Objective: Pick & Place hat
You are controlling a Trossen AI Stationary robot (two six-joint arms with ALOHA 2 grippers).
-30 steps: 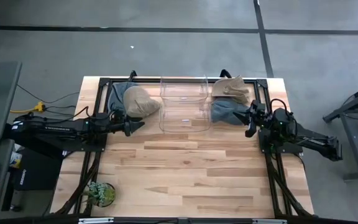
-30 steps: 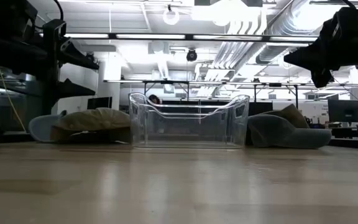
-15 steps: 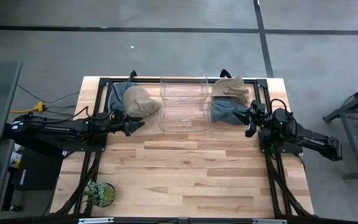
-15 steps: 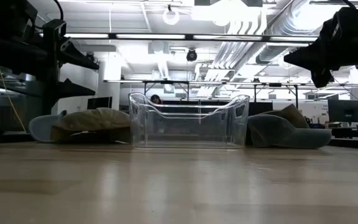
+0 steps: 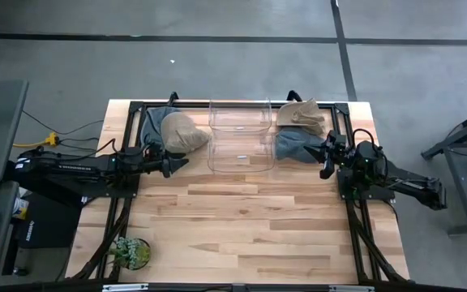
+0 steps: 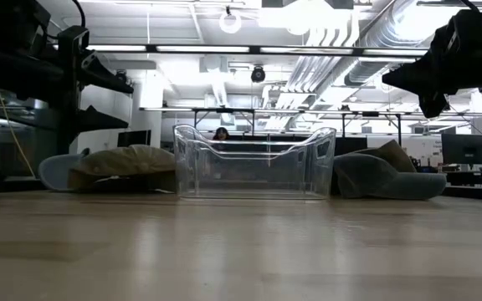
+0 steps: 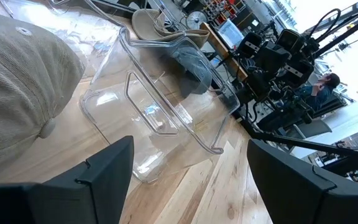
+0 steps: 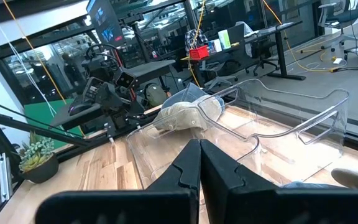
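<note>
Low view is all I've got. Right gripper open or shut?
Observer: Shut. The right gripper has its fingers pressed together, with nothing between them.
Operator: Left one?
Observer: The left gripper is open and faces the clear bin, with the tan hat right beside it.
Operator: Anything on the table I can't see?
Observer: A small potted plant, at the corner on the left arm's side, away from the bin.

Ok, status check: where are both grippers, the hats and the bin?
Left gripper open, empty, beside tan hat. Right gripper shut, empty, by grey hat. Clear bin empty between them. Nothing blocking.
</note>
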